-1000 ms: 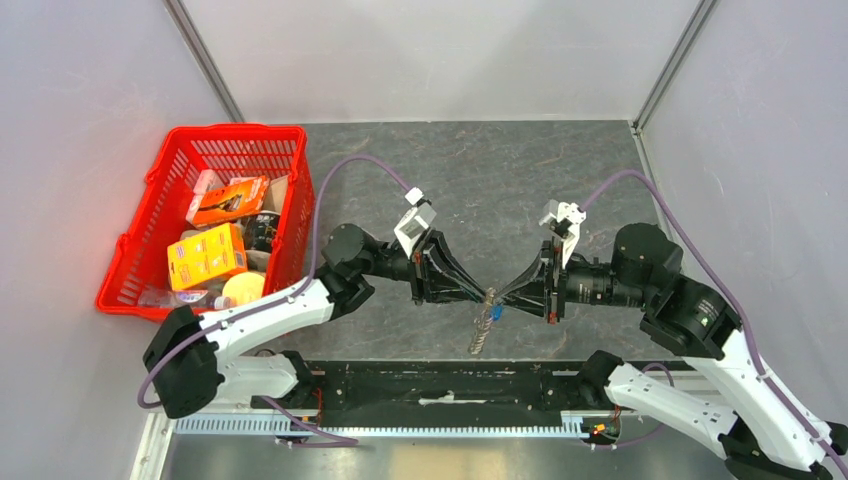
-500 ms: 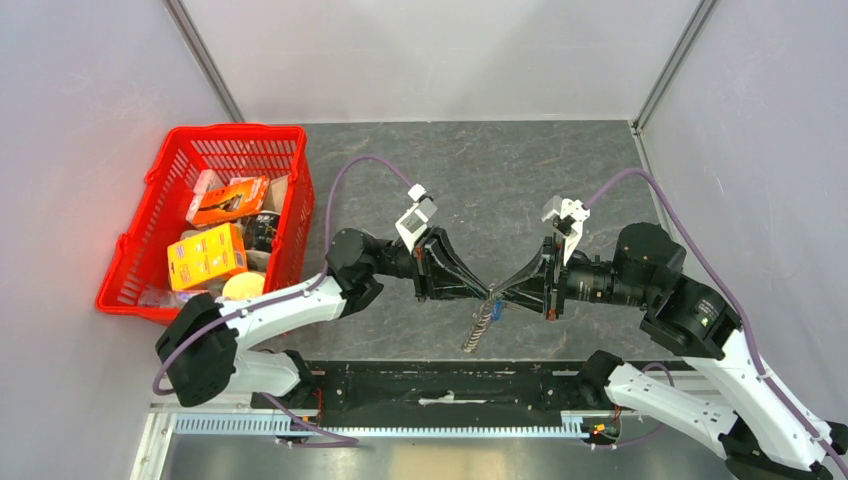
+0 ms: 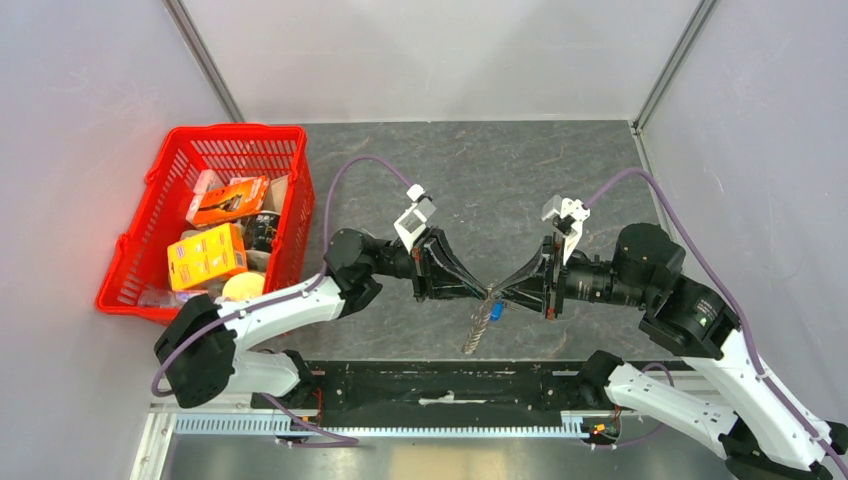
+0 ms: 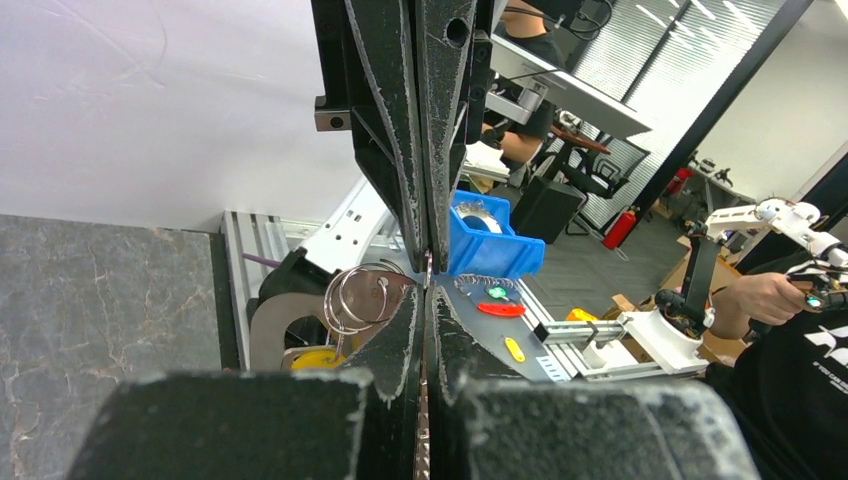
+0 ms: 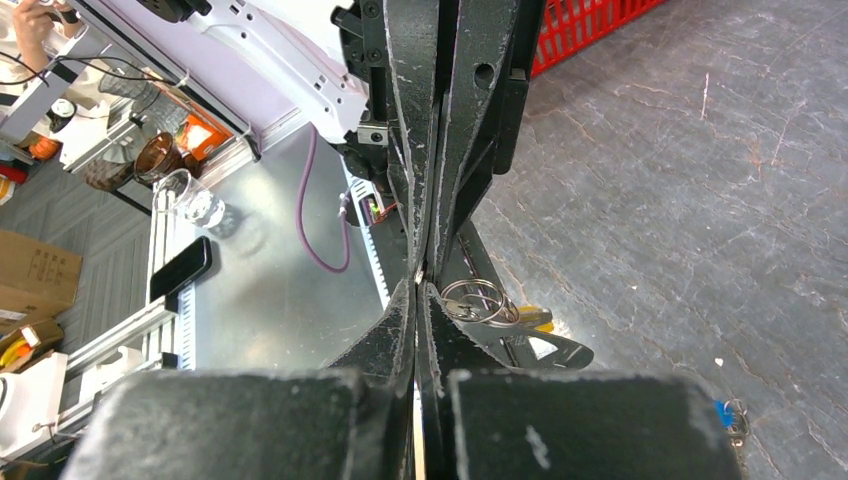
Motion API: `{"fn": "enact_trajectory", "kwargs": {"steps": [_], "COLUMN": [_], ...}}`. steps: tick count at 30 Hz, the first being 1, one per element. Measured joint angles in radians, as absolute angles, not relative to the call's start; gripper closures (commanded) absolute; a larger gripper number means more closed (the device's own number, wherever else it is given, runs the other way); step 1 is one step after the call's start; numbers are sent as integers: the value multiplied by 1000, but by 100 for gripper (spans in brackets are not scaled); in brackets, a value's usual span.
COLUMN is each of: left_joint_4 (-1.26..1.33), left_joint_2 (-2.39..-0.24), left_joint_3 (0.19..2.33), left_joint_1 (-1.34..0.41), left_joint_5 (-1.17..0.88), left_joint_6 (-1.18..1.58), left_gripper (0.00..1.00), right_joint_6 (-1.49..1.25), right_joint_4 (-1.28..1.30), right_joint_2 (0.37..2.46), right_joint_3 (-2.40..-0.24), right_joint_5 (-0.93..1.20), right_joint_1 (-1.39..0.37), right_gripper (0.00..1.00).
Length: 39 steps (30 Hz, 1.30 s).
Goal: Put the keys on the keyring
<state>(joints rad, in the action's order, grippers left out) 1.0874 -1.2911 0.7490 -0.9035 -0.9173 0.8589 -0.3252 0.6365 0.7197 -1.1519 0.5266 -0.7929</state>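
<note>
Top: left pincer (image 3: pixel 486 294) had closed fully within the last second, tip to tip with the shut right pincer (image 3: pixel 500 293). Both apparently pinched the keyring (image 3: pixel 476 328), which dangled above the bench (image 3: pixel 480 180).
Left wrist: rings sat just beside the tips.
Right wrist: blue key (image 5: pixel 730 413) looked to lie on the bench, unthreaded. Judged ready for threading.

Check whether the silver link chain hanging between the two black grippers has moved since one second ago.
Yes, slightly. The silver link chain has swung its lower end left against the black rail below it; its top hardly shifted.
</note>
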Motion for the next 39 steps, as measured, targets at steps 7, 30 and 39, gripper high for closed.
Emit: {"fn": "enact_trajectory", "kwargs": {"steps": [7,30,39], "left_joint_4": [979,522,274], "left_joint_2": [-1251,-1090,-1036], "left_joint_3": [749,732,735], "left_joint_1": [-904,-904,-904], "left_joint_5": [-926,-974,-944], "left_joint_6": [832,532,377], "left_gripper": [98,98,98], "right_joint_6": [-317,-350,-440], "right_joint_4": [650,879,890], "right_joint_2": [708,804,1051], "right_joint_3": [-1123,-1131,-988], "right_joint_5": [525,144,-69], "right_joint_1": [-794,-795,-794], "right_gripper": [50,44,48]}}
